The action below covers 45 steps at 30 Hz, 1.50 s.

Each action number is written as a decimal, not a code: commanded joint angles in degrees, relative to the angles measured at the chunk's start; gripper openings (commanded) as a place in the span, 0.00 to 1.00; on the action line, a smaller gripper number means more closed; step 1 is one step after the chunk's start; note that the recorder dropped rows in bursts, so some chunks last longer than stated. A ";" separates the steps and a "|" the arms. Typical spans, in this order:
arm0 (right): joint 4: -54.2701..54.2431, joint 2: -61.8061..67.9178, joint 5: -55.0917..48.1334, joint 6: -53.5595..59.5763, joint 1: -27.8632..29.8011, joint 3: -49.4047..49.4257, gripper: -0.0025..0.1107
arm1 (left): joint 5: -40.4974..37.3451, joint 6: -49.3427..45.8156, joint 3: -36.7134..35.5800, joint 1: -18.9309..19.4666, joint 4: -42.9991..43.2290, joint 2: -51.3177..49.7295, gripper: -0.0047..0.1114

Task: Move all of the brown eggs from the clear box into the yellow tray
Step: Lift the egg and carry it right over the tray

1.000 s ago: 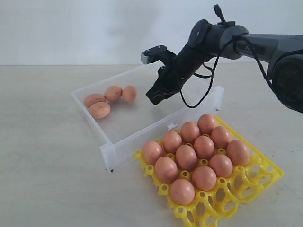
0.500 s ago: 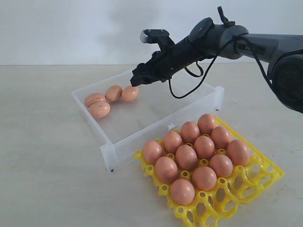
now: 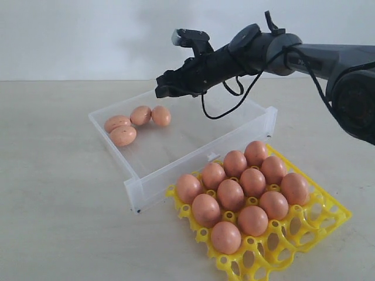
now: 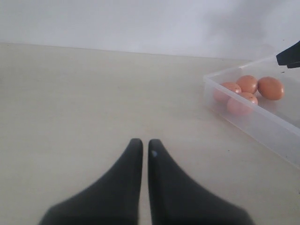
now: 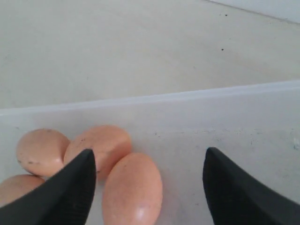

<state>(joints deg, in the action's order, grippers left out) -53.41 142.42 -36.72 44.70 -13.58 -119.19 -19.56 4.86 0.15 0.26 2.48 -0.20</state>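
Observation:
Several brown eggs [image 3: 140, 115] lie bunched in the far left corner of the clear box [image 3: 199, 161]. Several more fill cups of the yellow tray [image 3: 319, 225] in front of it. My right gripper [image 3: 164, 91] hangs open just above the bunch, holding nothing. In the right wrist view the gripper [image 5: 150, 158] straddles one egg [image 5: 132, 190], which lies close to one finger, with other eggs [image 5: 99, 144] beside it. My left gripper [image 4: 142, 144] is shut and empty over bare table, some way from the box [image 4: 262, 124].
The box's near wall and its latch tab [image 3: 212, 156] stand right against the tray. The tray's front cups [image 3: 275, 249] are unfilled. Pale tabletop [image 3: 53, 205] surrounds both.
My right gripper went from shut to open and swung left and up across the box, from its middle to above the eggs in the far corner. The rightmost egg of the bunch has turned in place; the other eggs have not moved.

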 commanded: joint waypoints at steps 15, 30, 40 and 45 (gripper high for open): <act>8.29 5.04 3.75 2.53 -1.82 0.22 0.02 | 0.23 0.06 -0.15 0.17 -0.15 0.20 0.08; 7.83 -8.23 15.47 -0.73 -1.82 19.12 0.02 | 0.23 0.06 -0.15 0.17 -0.15 0.20 0.08; -6.15 -26.94 36.72 29.69 -2.34 44.44 0.02 | 0.23 0.06 -0.15 0.17 -0.15 0.20 0.08; -6.15 -31.83 39.81 24.21 -2.34 44.31 0.02 | 0.23 0.06 -0.15 0.17 -0.15 0.20 0.08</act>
<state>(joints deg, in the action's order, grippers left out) -59.23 113.66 0.00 72.00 -16.03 -75.26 -19.56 4.86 0.15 0.26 2.48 -0.20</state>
